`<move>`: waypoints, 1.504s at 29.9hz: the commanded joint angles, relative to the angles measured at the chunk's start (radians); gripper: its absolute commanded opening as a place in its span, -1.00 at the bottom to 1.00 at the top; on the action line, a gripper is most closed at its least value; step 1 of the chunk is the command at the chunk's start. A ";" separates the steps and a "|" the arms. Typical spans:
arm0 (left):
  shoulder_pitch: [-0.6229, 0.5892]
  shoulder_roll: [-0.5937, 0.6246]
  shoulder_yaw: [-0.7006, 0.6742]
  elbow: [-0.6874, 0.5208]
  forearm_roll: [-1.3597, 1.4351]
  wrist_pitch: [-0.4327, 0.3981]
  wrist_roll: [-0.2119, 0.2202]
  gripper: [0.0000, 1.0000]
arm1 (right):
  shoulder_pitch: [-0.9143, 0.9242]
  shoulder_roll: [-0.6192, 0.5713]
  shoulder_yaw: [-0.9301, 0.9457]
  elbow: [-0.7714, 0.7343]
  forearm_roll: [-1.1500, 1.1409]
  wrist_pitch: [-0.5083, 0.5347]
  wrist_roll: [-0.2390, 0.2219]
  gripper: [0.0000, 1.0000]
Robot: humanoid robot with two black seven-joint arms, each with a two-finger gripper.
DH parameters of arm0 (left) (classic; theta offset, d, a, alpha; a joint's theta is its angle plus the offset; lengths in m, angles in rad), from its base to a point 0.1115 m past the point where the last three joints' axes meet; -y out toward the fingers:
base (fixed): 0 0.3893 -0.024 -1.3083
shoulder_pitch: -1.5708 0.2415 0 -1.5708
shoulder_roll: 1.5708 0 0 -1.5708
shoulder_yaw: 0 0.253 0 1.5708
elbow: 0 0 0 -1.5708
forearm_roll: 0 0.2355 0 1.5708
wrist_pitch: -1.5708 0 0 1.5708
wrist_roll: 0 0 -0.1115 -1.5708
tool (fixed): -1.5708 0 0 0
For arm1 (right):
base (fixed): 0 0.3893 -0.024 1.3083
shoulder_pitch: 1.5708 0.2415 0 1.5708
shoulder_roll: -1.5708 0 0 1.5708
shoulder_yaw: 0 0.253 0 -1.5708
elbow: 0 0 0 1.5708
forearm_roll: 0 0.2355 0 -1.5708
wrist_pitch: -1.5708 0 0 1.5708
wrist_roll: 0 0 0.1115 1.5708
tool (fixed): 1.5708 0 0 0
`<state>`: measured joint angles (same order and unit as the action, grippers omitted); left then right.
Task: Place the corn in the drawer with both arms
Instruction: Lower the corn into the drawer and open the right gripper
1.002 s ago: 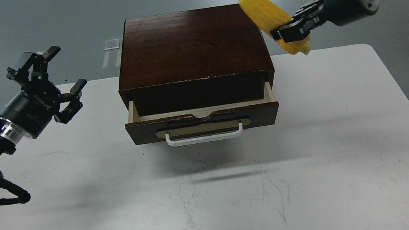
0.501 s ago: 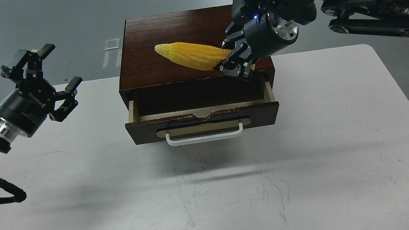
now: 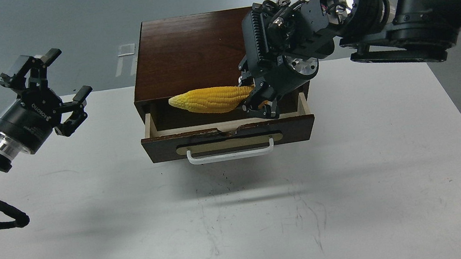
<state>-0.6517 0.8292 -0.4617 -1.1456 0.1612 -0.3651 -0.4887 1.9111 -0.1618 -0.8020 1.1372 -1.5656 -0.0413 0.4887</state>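
Over the open drawer (image 3: pixel 226 123) of the dark wooden box (image 3: pixel 196 52), the corn (image 3: pixel 210 100) hung level, its long axis running left to right along the drawer's width, tapered tip pointing toward the robot's left. Its thick end was clamped in the right gripper (image 3: pixel 256 102), so the cob extended leftward from the fingers, above the dark cavity and just behind the drawer's front panel with its white handle (image 3: pixel 230 153). The cob did not touch the drawer floor — it was held well clear. The right arm was plainly the nearer one; the left gripper (image 3: pixel 52 94) stood well apart at the left of the white table (image 3: pixel 356 174), fingers spread and empty. Judged from this alignment, a descent and release would lay the corn lengthwise inside — then the drawer would remain to be closed, probably by the idle left arm.
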 commanded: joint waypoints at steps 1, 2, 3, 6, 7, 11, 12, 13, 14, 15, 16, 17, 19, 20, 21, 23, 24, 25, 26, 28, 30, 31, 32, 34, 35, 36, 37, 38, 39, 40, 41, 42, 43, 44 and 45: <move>0.000 0.002 -0.002 0.000 0.000 0.000 0.000 0.98 | -0.007 -0.001 0.000 0.003 0.004 0.000 0.000 -0.81; 0.000 0.004 -0.002 0.001 0.000 0.000 0.000 0.98 | -0.010 -0.001 -0.002 0.001 0.004 0.000 0.000 -0.71; 0.000 0.004 -0.002 0.000 0.000 0.000 0.000 0.98 | -0.012 -0.001 -0.002 0.001 0.004 0.000 0.000 -0.61; 0.001 0.005 -0.002 0.000 0.000 0.000 0.000 0.98 | -0.014 -0.004 -0.002 0.001 0.009 0.000 0.000 -0.38; 0.000 0.005 -0.002 0.000 0.000 0.000 0.000 0.98 | -0.014 -0.005 -0.002 0.001 0.010 0.000 0.000 -0.34; 0.001 0.007 -0.005 0.000 0.000 -0.002 0.000 0.98 | -0.012 -0.007 -0.002 0.001 0.015 0.000 0.000 -0.06; 0.001 0.007 -0.005 0.000 0.000 -0.002 0.000 0.98 | -0.012 -0.008 -0.002 0.001 0.015 0.000 0.000 -0.04; 0.001 0.007 -0.005 0.000 0.000 -0.002 0.000 0.98 | -0.012 -0.010 0.000 0.001 0.015 -0.002 0.000 -0.02; 0.001 0.007 -0.005 0.000 0.000 -0.002 0.000 0.98 | -0.012 -0.012 0.000 0.001 0.015 -0.002 0.000 0.03; 0.001 0.007 -0.006 0.000 0.000 -0.002 0.000 0.98 | -0.011 -0.012 0.000 0.003 0.015 -0.003 0.000 0.04; 0.001 0.007 -0.006 0.000 0.000 -0.002 0.000 0.98 | -0.009 -0.012 0.001 0.003 0.015 -0.003 0.000 0.05; 0.001 0.007 -0.006 0.000 0.000 -0.005 0.000 0.98 | -0.004 -0.013 0.001 0.004 0.015 -0.003 0.000 0.08; 0.001 0.008 -0.006 0.000 0.000 -0.008 0.000 0.98 | -0.001 -0.013 0.003 0.004 0.016 -0.003 0.000 0.09; 0.001 0.008 -0.006 0.000 0.000 -0.011 0.000 0.98 | 0.002 -0.015 0.003 0.006 0.016 -0.003 0.000 0.09; 0.001 0.008 -0.006 0.000 0.000 -0.012 0.000 0.98 | 0.003 -0.015 0.004 0.006 0.016 -0.003 0.000 0.09; 0.001 0.008 -0.006 0.000 0.000 -0.015 0.000 0.98 | 0.011 -0.021 0.012 0.006 0.019 -0.006 0.000 0.15; 0.001 0.008 -0.006 0.000 0.000 -0.014 0.000 0.98 | 0.012 -0.024 0.012 0.006 0.024 -0.006 0.000 0.17; 0.001 0.008 -0.006 0.000 0.000 -0.015 0.000 0.98 | 0.016 -0.027 0.012 0.009 0.030 -0.006 0.000 0.18; 0.001 0.008 -0.006 0.000 0.000 -0.014 0.000 0.98 | 0.019 -0.031 0.012 0.015 0.042 -0.006 0.000 0.25; 0.001 0.008 -0.006 0.000 0.000 -0.015 0.000 0.98 | 0.020 -0.039 0.012 0.027 0.047 -0.006 0.000 0.31; 0.001 0.008 -0.006 0.000 0.000 -0.015 0.000 0.98 | 0.020 -0.044 0.012 0.033 0.049 -0.006 0.000 0.33; 0.001 0.008 -0.006 0.000 0.000 -0.015 0.000 0.98 | 0.020 -0.045 0.012 0.035 0.049 -0.006 0.000 0.34; 0.001 0.008 -0.006 0.000 0.000 -0.015 0.000 0.98 | 0.023 -0.048 0.012 0.036 0.052 -0.006 0.000 0.37; 0.001 0.008 -0.006 0.000 0.000 -0.015 0.000 0.98 | 0.034 -0.050 0.012 0.036 0.071 -0.006 0.000 0.38; 0.001 0.008 -0.008 0.000 0.000 -0.015 0.000 0.98 | 0.042 -0.051 0.012 0.038 0.091 -0.006 0.000 0.39; 0.001 0.008 -0.008 0.000 0.000 -0.015 0.000 0.98 | 0.043 -0.056 0.012 0.038 0.101 -0.006 0.000 0.40; 0.001 0.008 -0.008 0.000 0.000 -0.015 0.000 0.98 | 0.046 -0.065 0.014 0.039 0.113 -0.006 0.000 0.43; 0.001 0.008 -0.008 0.000 0.000 -0.015 0.000 0.98 | 0.049 -0.068 0.014 0.039 0.118 -0.006 0.000 0.45; 0.001 0.008 -0.008 0.000 0.000 -0.015 0.000 0.98 | 0.055 -0.073 0.015 0.039 0.121 -0.006 0.000 0.45; 0.001 0.008 -0.012 0.000 0.000 -0.015 0.000 0.98 | 0.063 -0.081 0.021 0.038 0.131 -0.006 0.000 0.45; 0.001 0.008 -0.014 0.000 -0.002 -0.015 0.000 0.98 | 0.066 -0.087 0.029 0.038 0.140 -0.006 0.000 0.47; 0.001 0.008 -0.014 0.000 0.000 -0.015 0.000 0.98 | 0.071 -0.105 0.046 0.038 0.179 -0.005 0.000 0.53; 0.001 0.008 -0.014 0.000 0.000 -0.015 0.000 0.98 | 0.072 -0.126 0.062 0.036 0.235 -0.003 0.000 0.62; 0.001 0.008 -0.014 0.000 0.000 -0.015 0.000 0.98 | 0.072 -0.136 0.070 0.036 0.266 -0.002 0.000 0.66; 0.001 0.008 -0.014 0.001 0.000 -0.017 0.000 0.98 | 0.072 -0.145 0.076 0.036 0.298 -0.002 0.000 0.71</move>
<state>-0.6504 0.8376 -0.4749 -1.1459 0.1606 -0.3805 -0.4887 1.9805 -0.2747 -0.7508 1.1754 -1.3602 -0.0461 0.4887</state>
